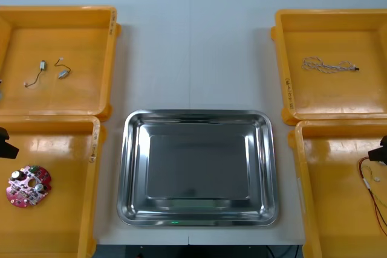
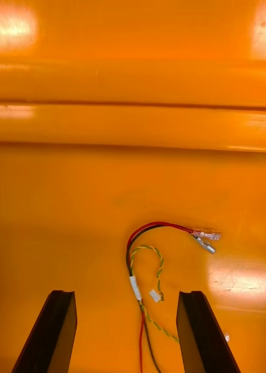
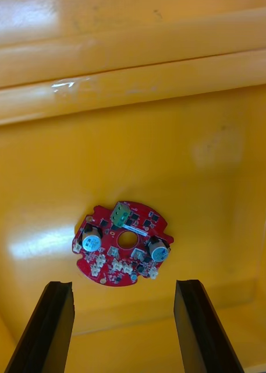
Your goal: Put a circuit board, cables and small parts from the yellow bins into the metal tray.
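Observation:
A round red circuit board lies in the near left yellow bin. My left gripper hangs open above that bin, the circuit board lying just beyond its fingertips; its black tip pokes in at the front view's left edge. A red and yellow cable lies in the near right yellow bin. My right gripper is open over it, the red and yellow cable running between its fingers. The bare shiny metal tray sits between the bins.
The far left yellow bin holds small metal parts with short wires. A twisted blue and white cable lies in the far right yellow bin. Light table shows between the far bins.

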Robot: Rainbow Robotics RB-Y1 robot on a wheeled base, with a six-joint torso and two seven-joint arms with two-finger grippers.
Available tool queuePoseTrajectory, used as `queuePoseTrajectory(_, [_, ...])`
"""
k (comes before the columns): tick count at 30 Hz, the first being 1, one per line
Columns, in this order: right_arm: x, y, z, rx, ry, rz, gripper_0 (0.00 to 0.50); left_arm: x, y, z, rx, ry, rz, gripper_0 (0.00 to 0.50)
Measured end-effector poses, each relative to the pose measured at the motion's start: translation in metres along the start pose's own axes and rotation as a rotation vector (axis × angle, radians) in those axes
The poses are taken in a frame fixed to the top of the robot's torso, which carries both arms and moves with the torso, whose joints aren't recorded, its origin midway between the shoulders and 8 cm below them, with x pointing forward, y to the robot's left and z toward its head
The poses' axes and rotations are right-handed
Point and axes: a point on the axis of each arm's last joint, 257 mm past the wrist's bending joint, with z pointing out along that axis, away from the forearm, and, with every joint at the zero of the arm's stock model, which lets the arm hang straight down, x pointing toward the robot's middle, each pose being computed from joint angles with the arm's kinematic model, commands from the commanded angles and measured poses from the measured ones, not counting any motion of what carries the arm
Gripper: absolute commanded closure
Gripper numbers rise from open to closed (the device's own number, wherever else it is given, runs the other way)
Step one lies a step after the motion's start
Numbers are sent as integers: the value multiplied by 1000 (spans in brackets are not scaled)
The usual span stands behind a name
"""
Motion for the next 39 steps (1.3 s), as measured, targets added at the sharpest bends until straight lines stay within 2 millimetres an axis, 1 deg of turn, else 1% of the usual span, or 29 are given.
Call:
queuePoseTrajectory(4, [10,-6,6,12,6,-86,0,-4,-3,3,2,-11,156,0])
queuePoseTrajectory(7, [15,-10,12,24,-4,-113,0,-6,-5,6,-2,-12,233,0])
queuePoseTrajectory(12, [26,-13,21,37,3,-171,0,-6,-6,9,-11,-3,257,0])
queuePoseTrajectory(16, [33,-10,29,36,16,-172,0,-7,-9,14,-14,0,277,0])
queuePoseTrajectory(22, [35,-2,44,16,-2,-154,0,-9,-13,22,-19,0,307,0])
queuePoseTrajectory(27, [37,-2,56,20,-3,-165,0,-12,-14,28,-28,-13,326,0])
queuePoseTrajectory(35, [37,-8,60,38,-16,-187,0,0,-5,41,-55,1,334,0])
queuePoseTrajectory(39, [40,-12,66,43,-16,-199,0,5,-2,47,-68,8,344,0])
